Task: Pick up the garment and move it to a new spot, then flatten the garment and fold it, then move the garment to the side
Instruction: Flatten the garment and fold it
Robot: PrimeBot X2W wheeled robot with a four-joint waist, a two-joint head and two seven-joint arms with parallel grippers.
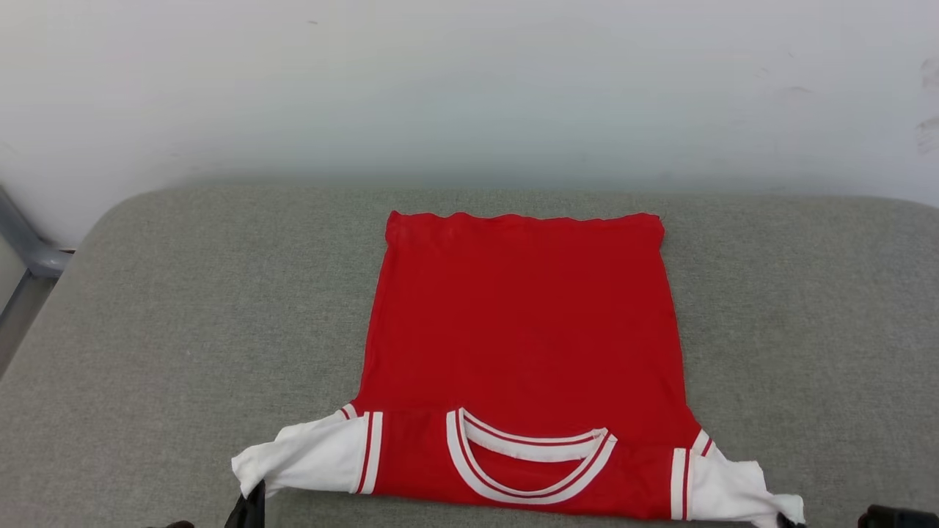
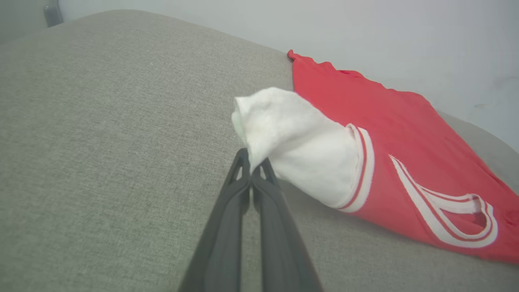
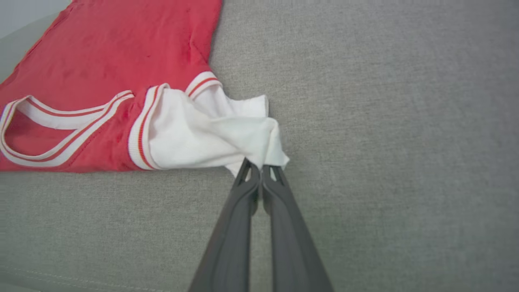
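At the near left, our left gripper (image 2: 252,162) has its fingers pressed together on the tip of a white sleeve (image 2: 300,146). The garment (image 1: 524,330) lies mid-way across the grey cushion (image 1: 161,308), plain red side up (collar at the near edge, hem at the far edge). At the near right, our right gripper (image 3: 260,168) is clamped on the other sleeve (image 3: 202,138)

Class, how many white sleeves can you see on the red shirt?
2. One white fabric sleeve at the red jersey shirt's near-left corner, pinched in the left claw; the other at its near-right corner, pinched in the right claw.
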